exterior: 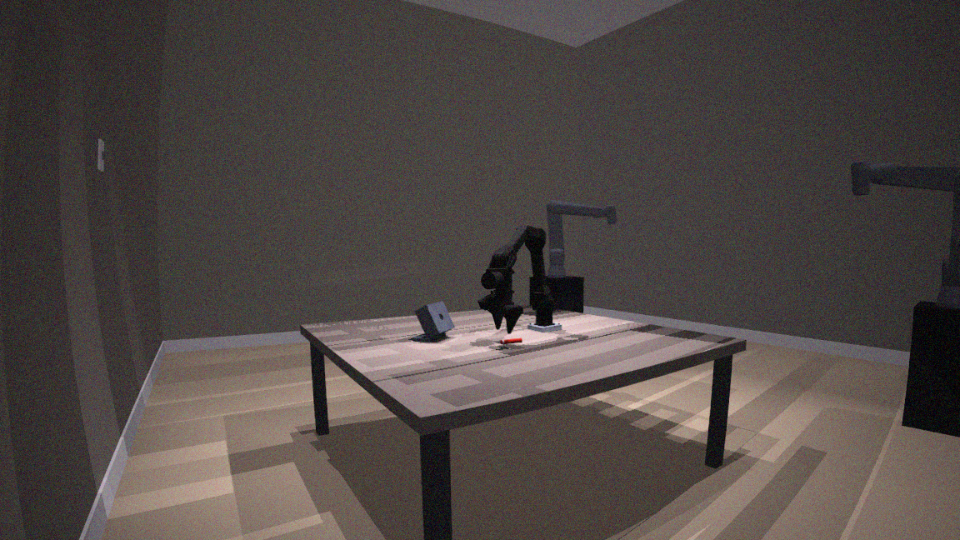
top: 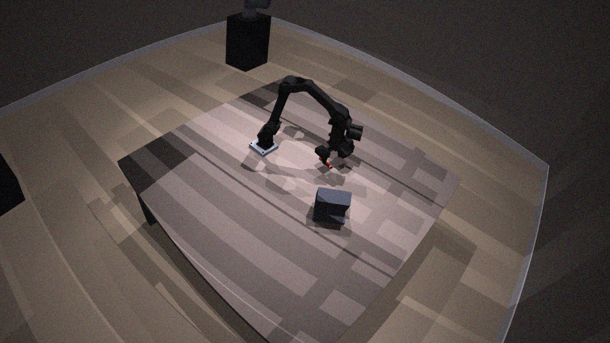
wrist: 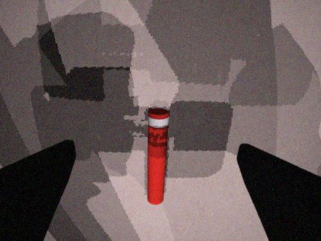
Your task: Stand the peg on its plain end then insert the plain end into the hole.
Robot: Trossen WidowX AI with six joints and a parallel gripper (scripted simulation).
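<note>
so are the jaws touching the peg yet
Apart. The wrist view shows the red peg lying on the table with bare surface on both sides between it and the dark fingers; the gripper is open, holding nothing.

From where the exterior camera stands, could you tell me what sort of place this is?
Probably a bare robotics test room: a lone table bearing one arm, further arms on black pedestals, and plain walls.
</note>
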